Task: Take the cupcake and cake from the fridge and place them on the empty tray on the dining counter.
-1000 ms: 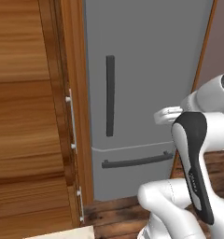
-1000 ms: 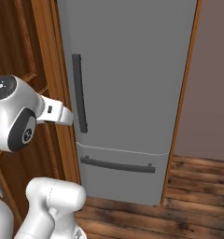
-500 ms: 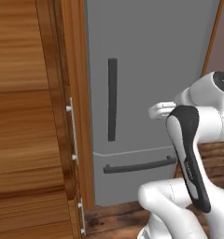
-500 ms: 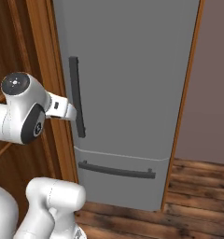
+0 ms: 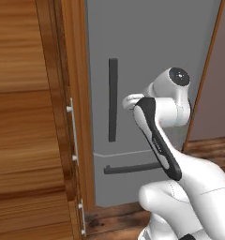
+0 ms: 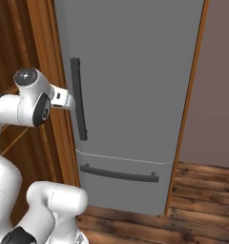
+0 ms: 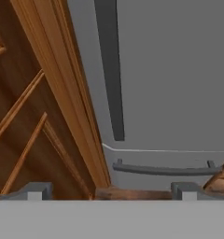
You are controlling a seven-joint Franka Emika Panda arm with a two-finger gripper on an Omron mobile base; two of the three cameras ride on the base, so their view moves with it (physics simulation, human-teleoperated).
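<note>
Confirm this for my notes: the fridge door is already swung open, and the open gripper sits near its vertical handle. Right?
Not quite. The fridge door is shut, flush in its frame, as the right base view shows. The rest holds: the open gripper is near the vertical handle.

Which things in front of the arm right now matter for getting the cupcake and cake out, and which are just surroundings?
Job:
- fridge, doors shut
- its upright door handle
- gripper, open, short of the fridge

Surroundings:
- fridge's lower drawer handle
- wooden cabinet
- wood floor
</note>
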